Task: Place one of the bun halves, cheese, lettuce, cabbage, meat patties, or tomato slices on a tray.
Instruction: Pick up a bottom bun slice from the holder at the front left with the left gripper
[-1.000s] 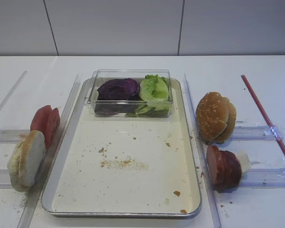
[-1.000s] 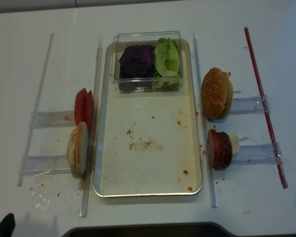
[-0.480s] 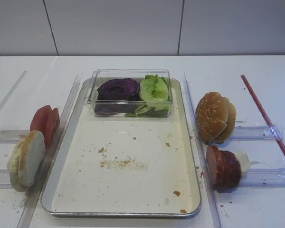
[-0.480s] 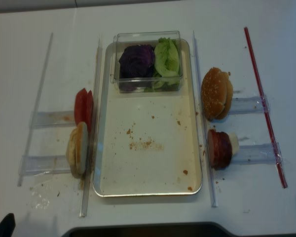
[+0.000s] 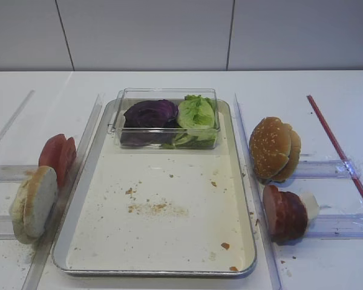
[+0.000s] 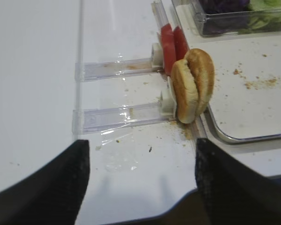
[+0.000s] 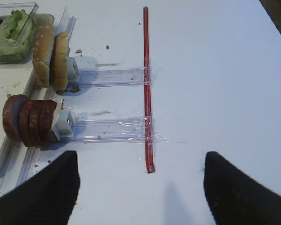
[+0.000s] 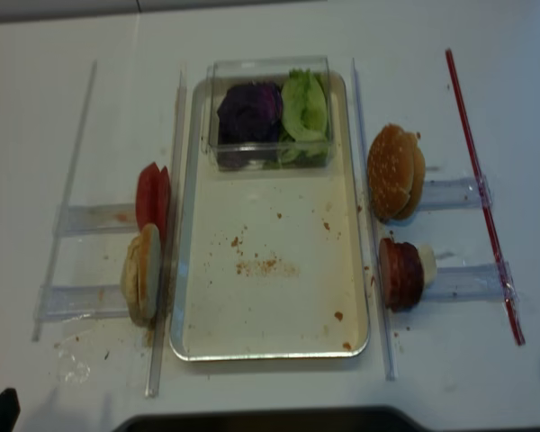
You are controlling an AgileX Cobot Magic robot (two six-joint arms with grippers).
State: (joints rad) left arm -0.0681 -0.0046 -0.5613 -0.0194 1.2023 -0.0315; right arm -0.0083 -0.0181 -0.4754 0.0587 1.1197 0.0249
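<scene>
Left tool point(image 6: 140, 187) stands part open and holds nothing; I judge it should come over the pale bun halves point(image 6: 192, 84), standing on edge against the tray's point(image 5: 72, 226) left rim, and close gently across their flat faces.

Tray point(image 5: 242, 181) near half: yours to cross — crumbs only.
Tray far end: clear box point(image 5: 167, 118) blocks you.
Tray left rim: bun halves point(image 5: 33, 204), tomato slices point(image 5: 57, 157) stand against it.
Tray right rim: patties point(image 5: 284, 212), sesame buns point(image 5: 273, 148) beside it.

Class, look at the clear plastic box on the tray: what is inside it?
Purple cabbage on the left and green lettuce on the right fill the clear plastic box; anything beneath them is hidden.
</scene>
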